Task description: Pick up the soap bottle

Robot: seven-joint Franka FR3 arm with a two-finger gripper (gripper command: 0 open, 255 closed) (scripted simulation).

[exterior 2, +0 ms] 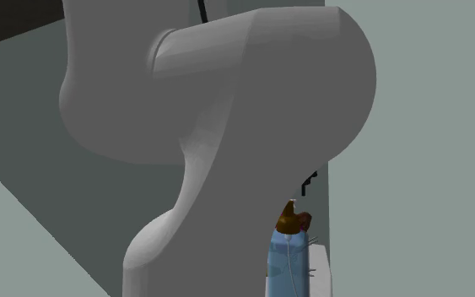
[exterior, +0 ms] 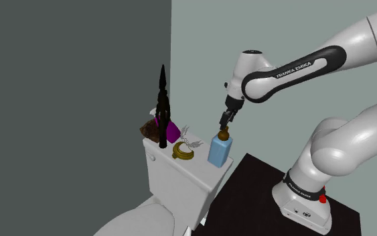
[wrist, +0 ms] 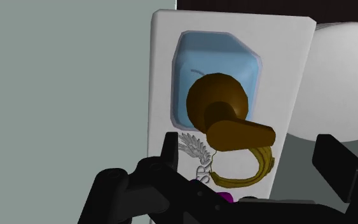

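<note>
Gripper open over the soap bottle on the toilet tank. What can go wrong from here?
1. The gripper sits over the brown pump, not the blue body of the soap bottle; closing there may slip.
2. The bottle stands at the toilet tank end; a nudge could tip it off.
3. The gold ring lies close; a finger might catch it.

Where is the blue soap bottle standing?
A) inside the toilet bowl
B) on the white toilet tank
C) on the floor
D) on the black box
B: the soap bottle stands upright on the toilet tank lid, beside a gold ring, with the open pincer hovering above its brown pump.
</note>
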